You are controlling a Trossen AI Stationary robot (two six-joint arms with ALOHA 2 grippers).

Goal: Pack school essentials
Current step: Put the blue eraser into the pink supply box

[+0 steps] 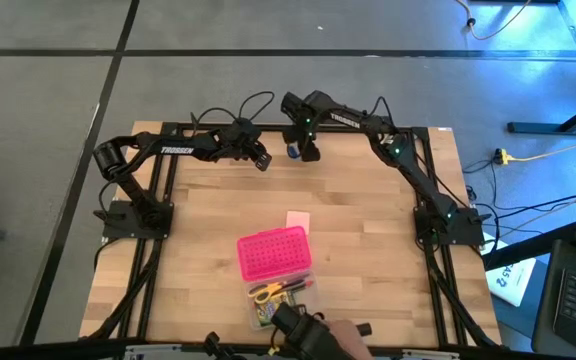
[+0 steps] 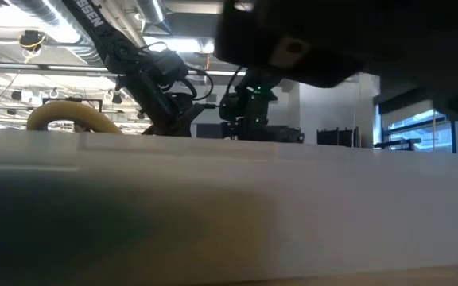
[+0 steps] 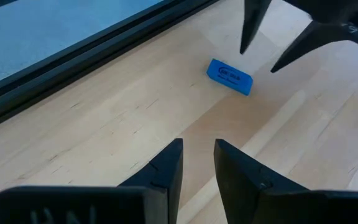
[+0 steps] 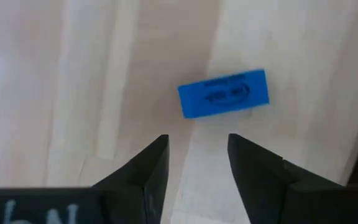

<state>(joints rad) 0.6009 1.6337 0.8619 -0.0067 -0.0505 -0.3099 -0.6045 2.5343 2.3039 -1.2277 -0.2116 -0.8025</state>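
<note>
A small blue eraser [image 4: 224,93] lies flat on the wooden table near its far edge, also seen as the blue eraser [image 3: 229,76] in the left wrist view. My right gripper [image 4: 197,146] hangs just above it, pointing down, open and touching nothing; in the left wrist view the right gripper [image 3: 257,61] has its fingertips spread over the eraser. My left gripper [image 1: 262,163] waits a little to the eraser's left, slanting down, narrowly open with nothing between its fingers. Yellow-handled scissors, pens and a crayon box [image 1: 273,292] lie near the front edge. A pale pink pad [image 1: 297,220] lies at mid-table.
A bright pink dotted box [image 1: 273,253] sits between the pad and the scissors pile. A dark object and what looks like a hand [image 1: 340,335] show at the near edge. The table's far rail [image 3: 73,68] runs close behind the eraser. Bare wood lies left and right of the centre.
</note>
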